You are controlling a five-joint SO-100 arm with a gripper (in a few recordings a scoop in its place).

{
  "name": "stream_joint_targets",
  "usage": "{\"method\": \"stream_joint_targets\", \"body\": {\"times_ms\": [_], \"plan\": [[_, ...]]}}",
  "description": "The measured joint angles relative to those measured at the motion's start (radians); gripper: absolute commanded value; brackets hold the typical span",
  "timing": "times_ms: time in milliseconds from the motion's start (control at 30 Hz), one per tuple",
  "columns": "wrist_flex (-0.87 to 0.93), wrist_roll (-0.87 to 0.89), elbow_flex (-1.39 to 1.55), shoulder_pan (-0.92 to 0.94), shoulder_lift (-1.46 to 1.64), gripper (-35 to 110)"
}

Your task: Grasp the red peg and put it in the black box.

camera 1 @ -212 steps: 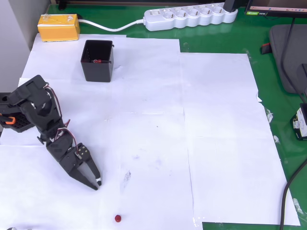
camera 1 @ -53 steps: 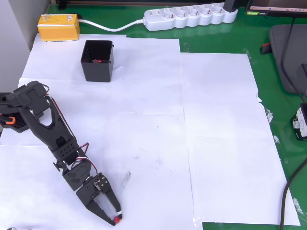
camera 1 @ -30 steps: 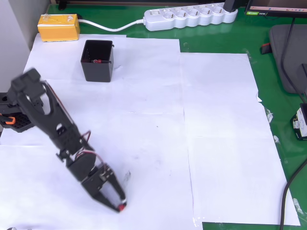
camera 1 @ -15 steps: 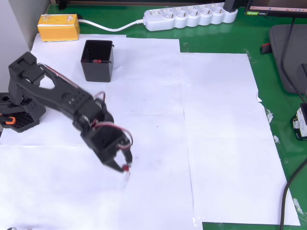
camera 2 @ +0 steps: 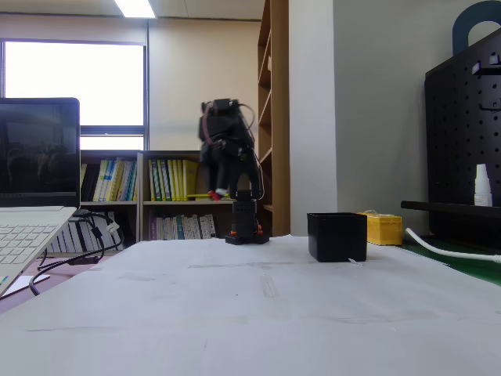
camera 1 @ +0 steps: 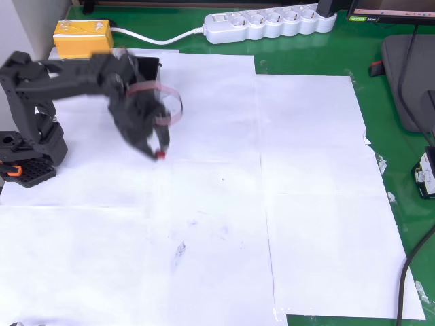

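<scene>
Red peg (camera 1: 160, 155) pinched in blurred fingers (camera 1: 155, 151), apparently lifted, now nearer black box (camera 2: 337, 236).

1. A yellow block (camera 1: 83, 38) sits at the top left of the overhead view, on the green table (camera 1: 319, 58); in the fixed view it shows just behind and to the right of the container.
2. A white power strip (camera 1: 270, 24) lies along the top edge, its white cable (camera 1: 158, 38) running toward the block.
3. White paper sheets (camera 1: 306, 190) cover most of the table, overlapping.
4. A laptop (camera 2: 35, 196) stands at the left of the fixed view; a bookshelf (camera 2: 168, 192) with books is behind; a black pegboard (camera 2: 462, 149) is at the right.
</scene>
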Motion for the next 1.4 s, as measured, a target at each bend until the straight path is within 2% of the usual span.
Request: {"method": "stream_joint_targets", "body": {"times_ms": [200, 567, 767, 1167, 1267, 1333, 1400], "plan": [[0.035, 0.067, -0.107, -0.175, -0.049, 0], [0.063, 0.253, -0.109, -0.571, -0.049, 0], [-0.023, 0.331, -0.109, -0.712, -0.048, 0], [-0.241, 0.390, -0.127, -0.830, 0.046, 1], [-0.242, 0.390, -0.135, -0.842, 0.066, 8], [-0.242, 0.391, -0.137, -0.853, 0.069, 26], [-0.239, 0.388, -0.137, -0.851, 0.069, 32]]}}
